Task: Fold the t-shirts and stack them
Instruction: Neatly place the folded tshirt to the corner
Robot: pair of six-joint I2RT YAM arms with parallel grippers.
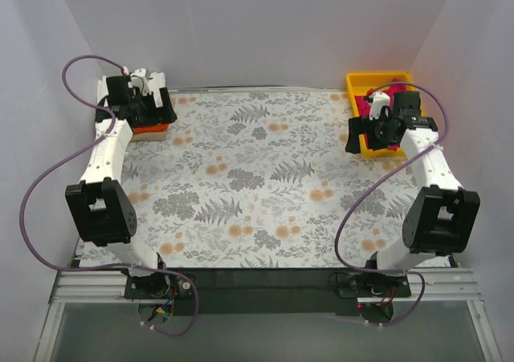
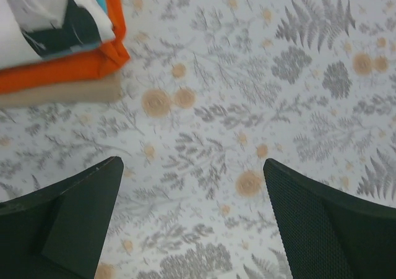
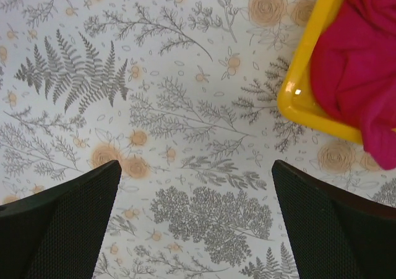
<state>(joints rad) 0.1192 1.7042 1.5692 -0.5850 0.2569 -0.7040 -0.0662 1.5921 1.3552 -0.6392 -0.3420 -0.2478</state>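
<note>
Pickup stage, judging by the layout. Hovering the left gripper (image 2: 192,164) just beside the folded stack of t-shirts (image 2: 62,68) at the far left corner of the worktop (image 1: 257,177), jaws spread wide and holding nothing, probably keeping off the pile so as not to disturb it. Hanging the right gripper (image 3: 196,164) at the far right corner, jaws likewise parted, beside the yellow tray (image 3: 306,81) keeping the crumpled magenta-pink t-shirt (image 3: 356,56) corralled. Probably reaching for that one next.
</note>
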